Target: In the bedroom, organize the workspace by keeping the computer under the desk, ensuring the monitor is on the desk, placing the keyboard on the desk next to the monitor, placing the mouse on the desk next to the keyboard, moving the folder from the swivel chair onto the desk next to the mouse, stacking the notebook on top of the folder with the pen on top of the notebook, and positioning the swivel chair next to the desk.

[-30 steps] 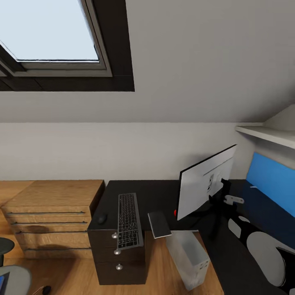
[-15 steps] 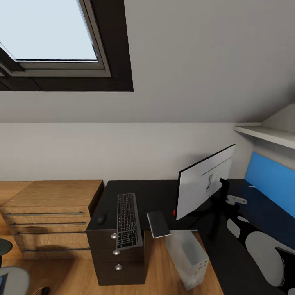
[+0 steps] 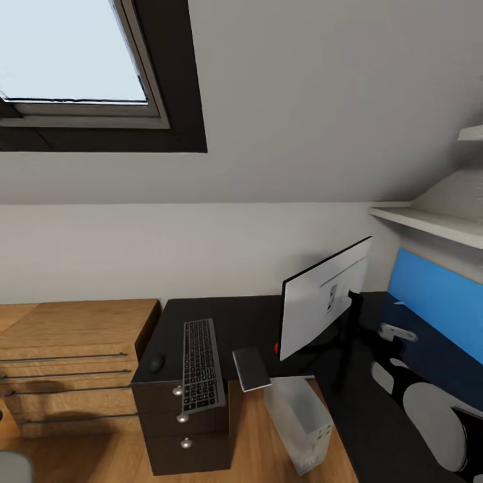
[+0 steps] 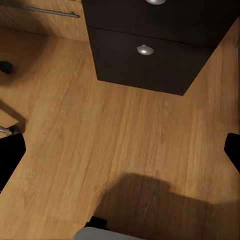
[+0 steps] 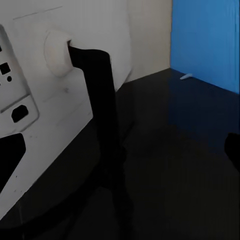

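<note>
The right hand (image 5: 125, 150) shows only dark fingertips (image 5: 11, 152) at the right wrist view's edges, spread wide apart and holding nothing, facing the monitor's (image 5: 35, 100) silver-grey back and black arm. In the left wrist view the left hand (image 4: 120, 150) is likewise spread and empty above the wood floor (image 4: 100, 140). From the head, the keyboard (image 3: 200, 364) lies on the tabletop (image 3: 248, 322), its long axis running away from the camera, the mouse (image 3: 157, 363) just left of it, the notebook (image 3: 251, 368) overhanging the edge. No writing is legible.
</note>
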`<state>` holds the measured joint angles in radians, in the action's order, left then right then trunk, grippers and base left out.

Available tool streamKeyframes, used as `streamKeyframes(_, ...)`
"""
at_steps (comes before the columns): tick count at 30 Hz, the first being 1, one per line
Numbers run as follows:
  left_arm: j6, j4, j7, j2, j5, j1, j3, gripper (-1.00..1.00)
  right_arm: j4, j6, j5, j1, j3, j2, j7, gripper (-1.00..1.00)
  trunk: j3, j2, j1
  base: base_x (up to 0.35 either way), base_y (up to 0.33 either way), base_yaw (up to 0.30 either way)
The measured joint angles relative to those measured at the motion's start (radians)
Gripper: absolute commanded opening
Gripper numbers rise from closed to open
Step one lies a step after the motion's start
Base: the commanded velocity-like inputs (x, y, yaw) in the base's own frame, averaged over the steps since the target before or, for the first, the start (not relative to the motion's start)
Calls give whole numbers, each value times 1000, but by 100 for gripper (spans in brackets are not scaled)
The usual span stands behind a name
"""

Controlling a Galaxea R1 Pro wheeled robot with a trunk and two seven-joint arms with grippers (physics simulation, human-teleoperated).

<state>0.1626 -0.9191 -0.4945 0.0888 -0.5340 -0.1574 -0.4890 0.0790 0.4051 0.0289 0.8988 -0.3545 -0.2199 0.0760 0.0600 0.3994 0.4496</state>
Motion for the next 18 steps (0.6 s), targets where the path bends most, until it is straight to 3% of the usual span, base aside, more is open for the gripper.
streamKeyframes(6,57,-18,1,1,0,0,1,100,-13,1,12,0,3,-3,34,100,3,0,0,0,0,-65)
streamKeyframes(9,83,-81,3,10,0,0,3,100,-17,1,17,0,3,-2,38,100,5,0,0,0,0,-17)
streamKeyframes(13,94,-192,3,64,-4,-2,0,100,-20,1,20,-1,3,1,45,100,6,0,0,0,0,-6)
streamKeyframes(17,99,-359,0,157,-17,-10,-3,100,-23,0,27,0,9,8,51,100,7,0,0,0,0,-1)
streamKeyframes(18,100,-395,-1,178,-32,-21,-4,100,-25,0,45,0,14,17,51,100,7,0,0,0,0,0)
